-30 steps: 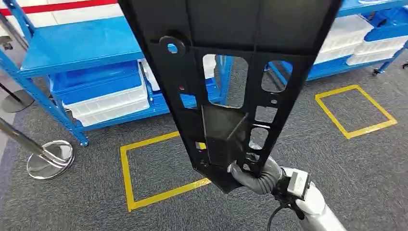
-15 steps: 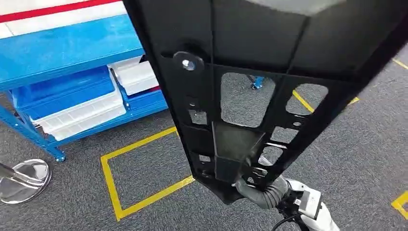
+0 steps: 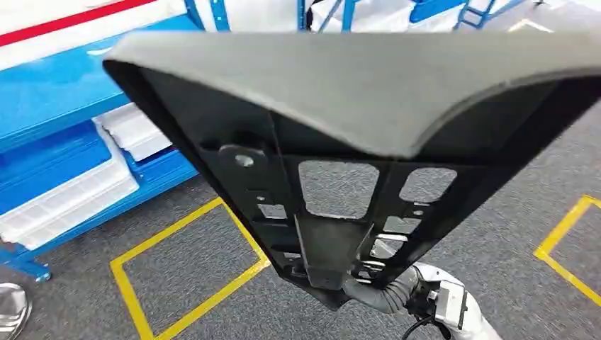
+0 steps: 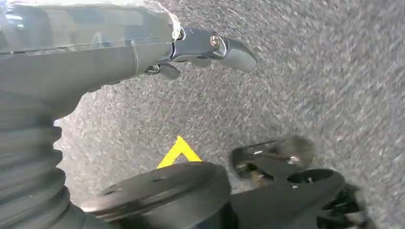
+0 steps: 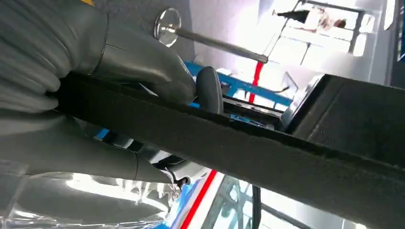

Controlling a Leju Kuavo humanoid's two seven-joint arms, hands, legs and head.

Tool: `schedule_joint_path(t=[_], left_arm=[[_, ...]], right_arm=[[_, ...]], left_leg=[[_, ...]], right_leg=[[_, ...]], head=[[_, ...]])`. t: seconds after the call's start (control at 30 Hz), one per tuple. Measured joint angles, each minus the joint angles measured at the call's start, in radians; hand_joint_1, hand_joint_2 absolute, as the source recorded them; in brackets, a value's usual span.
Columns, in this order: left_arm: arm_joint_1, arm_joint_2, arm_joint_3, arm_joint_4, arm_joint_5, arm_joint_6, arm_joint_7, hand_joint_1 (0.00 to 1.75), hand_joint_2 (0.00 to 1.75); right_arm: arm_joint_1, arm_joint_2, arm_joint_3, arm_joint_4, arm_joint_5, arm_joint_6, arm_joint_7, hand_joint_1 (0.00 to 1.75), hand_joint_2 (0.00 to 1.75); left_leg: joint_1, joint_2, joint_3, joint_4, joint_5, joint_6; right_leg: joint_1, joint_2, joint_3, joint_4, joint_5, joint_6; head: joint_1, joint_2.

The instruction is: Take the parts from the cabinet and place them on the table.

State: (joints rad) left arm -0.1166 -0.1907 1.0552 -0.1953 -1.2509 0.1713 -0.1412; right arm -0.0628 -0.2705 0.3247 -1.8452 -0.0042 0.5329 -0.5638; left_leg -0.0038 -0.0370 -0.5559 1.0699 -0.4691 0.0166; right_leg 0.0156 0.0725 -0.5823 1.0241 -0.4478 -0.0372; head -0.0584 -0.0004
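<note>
Head view shows the right hand (image 3: 383, 292) low in the frame, clasping the narrow lower end of a large black part (image 3: 340, 134); the part's long axis runs up and away from the hand, widening toward the camera until its broad upper end spreads across the top of the frame; so the whole weight sits above and ahead of the grip, and the right hand alone carries it; the cut-out windows in the part show grey carpet (image 3: 496, 234) through them, with yellow floor tape (image 3: 177, 283) below and blue shelving (image 3: 57, 92) with white bins (image 3: 64, 202) off to the left; no table is visible here, so the part is off the cabinet and, by my reading, in transit; the next move would need a table to come into sight before the tall end can be tipped down flat; right wrist view has the thumb (image 5: 138, 62) pressed on one face of the part's edge (image 5: 229, 138) and the rest of the hand wrapped under the other face, a firm closed clasp; left wrist view shows the left hand (image 4: 210, 47) hanging over carpet, holding nothing, its fingers loosely extended
</note>
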Motion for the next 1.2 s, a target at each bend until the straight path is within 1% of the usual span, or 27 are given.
schedule_joint_path(t=[0.03,0.1,0.17,0.2,0.23,0.27,0.33,0.37,0.43,0.47,0.5,0.53,0.57,0.67,0.7,0.73,0.77,0.83,0.87,0.9,0.97,1.0,1.03,1.07,1.1,1.13,1.2], left_arm=[[0.0,0.008,0.0,-0.002,-0.003,0.005,-0.007,0.0,1.75],[-0.002,0.005,0.0,-0.002,-0.003,0.019,-0.019,0.0,1.75],[-0.004,0.008,0.002,-0.002,0.025,0.027,-0.019,0.0,1.75],[-0.004,0.008,0.008,-0.002,0.042,0.027,-0.018,0.0,1.75],[-0.003,0.01,0.017,-0.002,0.05,0.027,-0.011,0.0,1.75],[0.0,0.012,0.023,-0.002,0.051,0.026,0.002,0.0,1.75],[0.01,0.014,0.024,-0.002,0.045,0.024,0.035,0.0,1.75],[0.014,0.014,0.024,-0.002,0.037,0.024,0.057,0.0,1.75],[0.02,0.015,0.024,-0.002,0.032,0.024,0.091,0.0,1.75],[0.02,0.015,0.024,-0.002,0.033,0.024,0.103,0.0,1.75],[0.021,0.015,0.025,-0.002,0.033,0.024,0.117,0.0,1.75],[0.023,0.017,0.026,-0.002,0.033,0.024,0.131,0.0,1.75],[0.023,0.017,0.027,-0.002,0.033,0.023,0.148,0.0,1.75],[0.025,0.018,0.032,-0.002,0.022,0.016,0.203,0.0,1.75],[0.027,0.016,0.032,-0.002,0.018,0.014,0.218,0.0,1.75],[0.028,0.017,0.032,-0.002,0.014,0.01,0.226,0.0,1.75],[0.03,0.016,0.033,-0.002,0.012,0.008,0.237,0.0,1.75],[0.035,0.015,0.033,-0.002,0.005,0.001,0.256,0.0,1.75],[0.037,0.015,0.033,-0.002,0.005,-0.001,0.258,0.0,1.75],[0.038,0.014,0.033,-0.002,0.005,-0.002,0.259,0.0,1.75],[0.04,0.013,0.033,-0.002,0.007,-0.002,0.247,0.0,1.75],[0.039,0.01,0.034,-0.002,0.013,-0.002,0.227,0.0,1.75],[0.038,0.01,0.035,-0.002,0.016,-0.002,0.191,0.0,1.75],[0.035,0.008,0.035,-0.002,0.015,-0.002,0.156,0.0,1.75],[0.027,0.003,0.035,-0.002,0.01,-0.002,0.122,0.0,1.75],[0.02,0.001,0.033,-0.002,0.002,-0.005,0.097,0.0,1.75],[-0.003,-0.007,0.027,-0.002,-0.006,-0.008,0.09,0.0,1.75]], right_arm=[[-0.005,0.0,0.007,0.005,0.0,0.0,-0.001,1.75,1.75],[-0.016,-0.001,0.016,0.011,-0.001,0.0,0.0,1.75,1.75],[-0.019,-0.001,0.018,0.015,-0.007,-0.002,0.008,1.75,1.75],[-0.021,0.0,0.018,0.017,-0.011,-0.003,0.013,1.75,1.75],[-0.026,0.001,0.019,0.019,-0.015,-0.004,0.015,1.75,1.75],[-0.032,0.001,0.018,0.021,-0.014,-0.008,0.018,1.75,1.75],[-0.029,0.003,0.019,0.029,-0.012,-0.016,0.017,1.75,1.75],[-0.024,0.003,0.019,0.032,-0.008,-0.022,0.012,1.75,1.75],[-0.011,0.003,0.019,0.038,0.003,-0.029,-0.005,1.75,1.75],[-0.004,0.003,0.019,0.039,0.008,-0.033,-0.013,1.75,1.75],[0.001,0.003,0.019,0.039,0.009,-0.038,-0.021,1.75,1.75],[0.004,0.003,0.019,0.04,0.01,-0.042,-0.026,1.75,1.75],[0.009,0.003,0.019,0.04,0.012,-0.046,-0.032,1.75,1.75],[0.038,0.003,0.018,0.041,0.029,-0.068,-0.048,1.75,1.75],[0.047,0.003,0.017,0.042,0.039,-0.075,-0.053,1.75,1.75],[0.05,0.002,0.017,0.042,0.044,-0.082,-0.058,1.75,1.75],[0.05,-0.003,0.016,0.042,0.052,-0.089,-0.059,1.75,1.75],[0.064,-0.003,0.013,0.04,0.08,-0.111,-0.06,1.75,1.75],[0.072,-0.003,0.008,0.038,0.09,-0.115,-0.06,1.75,1.75],[0.078,-0.003,0.006,0.035,0.095,-0.116,-0.06,1.75,1.75],[0.08,-0.003,-0.001,0.029,0.096,-0.116,-0.06,1.75,1.75],[0.079,-0.003,-0.007,0.024,0.096,-0.115,-0.06,1.75,1.75],[0.079,-0.003,-0.013,0.022,0.096,-0.114,-0.06,1.75,1.75],[0.074,-0.004,-0.018,0.022,0.098,-0.111,-0.06,1.75,1.75],[0.073,-0.003,-0.019,0.021,0.104,-0.109,-0.056,1.75,1.75],[0.075,-0.003,-0.02,0.018,0.109,-0.108,-0.054,1.75,1.75],[0.08,-0.003,-0.02,0.009,0.118,-0.108,-0.051,1.75,1.75]], left_leg=[[0.002,-0.044,0.01,-0.025,-0.01,0.013],[-0.004,-0.032,0.02,-0.062,-0.009,0.002],[-0.002,-0.017,0.024,-0.078,0.001,0.006],[0.009,-0.003,0.033,-0.097,0.012,0.005],[0.008,0.006,0.039,-0.106,0.015,0.009],[0.009,0.02,0.039,-0.108,0.016,0.009],[0.009,0.045,0.039,-0.107,0.013,0.008],[0.01,0.057,0.038,-0.106,0.012,0.007],[0.015,0.079,0.042,-0.105,0.007,-0.001],[0.017,0.089,0.046,-0.102,0.002,-0.007],[0.019,0.099,0.05,-0.098,-0.004,-0.013],[0.014,0.104,0.053,-0.095,-0.01,-0.021],[0.009,0.111,0.052,-0.089,-0.016,-0.029],[0.009,0.14,0.063,-0.094,-0.022,-0.045],[0.016,0.127,0.061,-0.088,-0.033,-0.055],[0.017,0.084,0.053,-0.059,-0.057,-0.057],[0.017,0.062,0.026,0.004,-0.096,-0.055],[0.015,0.045,-0.064,0.191,-0.178,-0.053],[0.014,0.044,-0.095,0.25,-0.188,-0.051],[0.014,0.043,-0.102,0.255,-0.172,-0.047],[0.013,0.037,-0.055,0.133,-0.084,-0.034],[0.011,0.017,-0.014,0.036,-0.032,-0.026],[0.01,-0.042,0.012,-0.039,-0.01,-0.015],[0.015,-0.064,0.018,-0.062,-0.016,-0.012],[0.009,-0.05,0.018,-0.06,-0.015,-0.018],[0.005,-0.046,0.016,-0.061,-0.013,-0.014],[0.015,-0.024,0.024,-0.08,0.001,-0.004]], right_leg=[[0.001,0.005,-0.003,0.0,0.001,0.001],[-0.013,0.025,-0.019,0.003,0.008,0.013],[-0.015,0.046,-0.022,-0.006,0.017,0.027],[-0.013,0.022,-0.022,0.0,0.012,0.028],[-0.007,-0.028,-0.035,0.026,-0.011,0.034],[-0.013,-0.049,-0.068,0.091,-0.05,0.041],[-0.028,-0.065,-0.148,0.25,-0.117,0.055],[-0.035,-0.068,-0.174,0.3,-0.125,0.062],[-0.045,-0.076,-0.144,0.239,-0.069,0.073],[-0.049,-0.088,-0.091,0.143,-0.02,0.077],[-0.051,-0.115,-0.035,0.042,0.022,0.08],[-0.043,-0.169,-0.011,-0.005,0.006,0.079],[-0.038,-0.154,-0.014,-0.008,0.011,0.061],[-0.031,-0.12,-0.02,-0.002,0.005,0.04],[-0.039,-0.108,-0.016,-0.008,0.009,0.029],[-0.038,-0.1,-0.016,-0.008,0.009,0.024],[-0.036,-0.091,-0.017,-0.008,0.009,0.018],[-0.029,-0.069,-0.017,-0.007,0.009,0.011],[-0.024,-0.055,-0.017,-0.006,0.009,0.01],[-0.021,-0.042,-0.016,-0.005,0.008,0.009],[-0.017,-0.012,-0.014,-0.001,0.008,0.009],[-0.015,0.001,-0.013,0.0,0.008,0.009],[-0.02,0.009,-0.015,0.0,0.009,0.01],[-0.013,0.02,-0.021,0.006,0.01,0.018],[-0.023,0.033,-0.027,0.003,0.015,0.026],[-0.028,0.041,-0.03,0.001,0.017,0.033],[-0.021,0.062,-0.032,-0.005,0.026,0.05]], head=[[0.001,0.0],[0.0,0.0],[0.0,0.0],[0.0,0.0],[0.0,0.0],[0.0,0.0],[0.0,0.0],[0.0,0.0],[0.0,0.0],[0.0,0.0],[0.0,0.0],[0.0,0.0],[0.0,0.0],[0.0,0.0],[0.0,0.0],[0.0,0.0],[0.0,0.0],[0.0,0.0],[0.0,0.0],[0.0,0.0],[0.0,0.0],[0.0,0.0],[0.0,0.0],[0.0,0.0],[0.0,0.0],[0.0,0.0],[0.0,0.0]])
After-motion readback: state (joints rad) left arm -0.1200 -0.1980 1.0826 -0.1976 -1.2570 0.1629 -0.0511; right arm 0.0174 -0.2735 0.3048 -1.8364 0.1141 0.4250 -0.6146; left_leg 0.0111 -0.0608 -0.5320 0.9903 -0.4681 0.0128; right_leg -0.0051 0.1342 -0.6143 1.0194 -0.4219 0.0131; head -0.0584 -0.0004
